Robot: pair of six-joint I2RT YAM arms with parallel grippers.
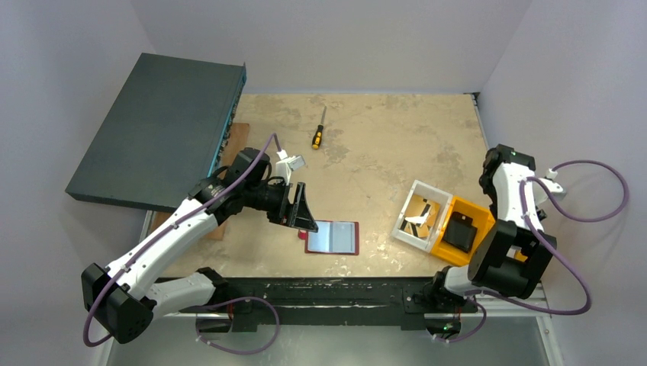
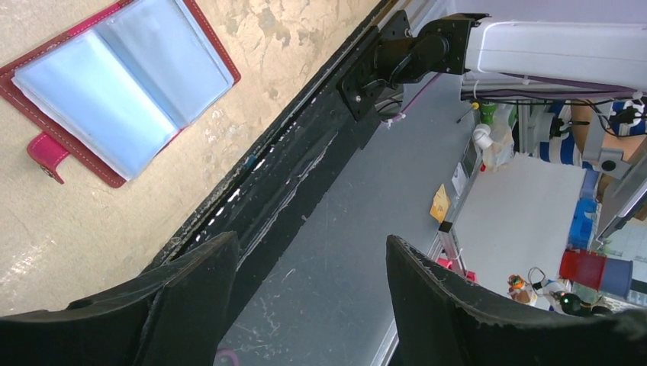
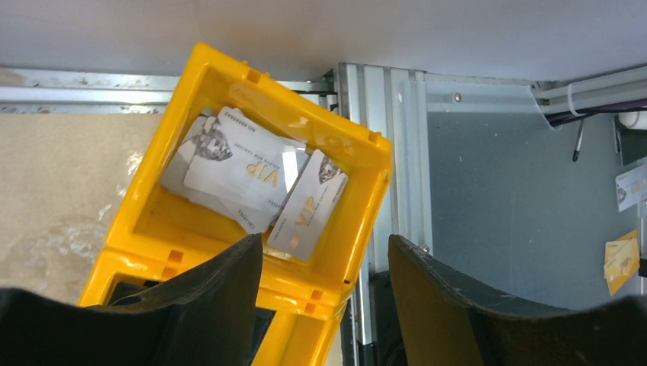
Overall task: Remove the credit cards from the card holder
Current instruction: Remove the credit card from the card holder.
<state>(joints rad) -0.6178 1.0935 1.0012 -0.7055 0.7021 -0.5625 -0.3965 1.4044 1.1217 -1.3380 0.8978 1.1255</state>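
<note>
The dark red card holder (image 1: 333, 237) lies open and flat near the table's front edge. Its clear sleeves look empty, and it also shows in the left wrist view (image 2: 114, 84) with its little tab at the lower left. My left gripper (image 1: 303, 216) hovers just left of the holder, tilted; it is open and empty in the left wrist view (image 2: 313, 242). Several grey-silver credit cards (image 3: 252, 174) with gold VIP lettering lie in a yellow-orange bin (image 3: 358, 200). My right gripper (image 3: 324, 245) is open and empty just above that bin's near wall.
A white bin (image 1: 403, 216) stands beside the orange bin (image 1: 449, 252) at the right front. A yellow-handled screwdriver (image 1: 318, 136) lies at the back middle. A large dark grey flat box (image 1: 160, 130) leans at the back left over a wooden board (image 1: 238, 141).
</note>
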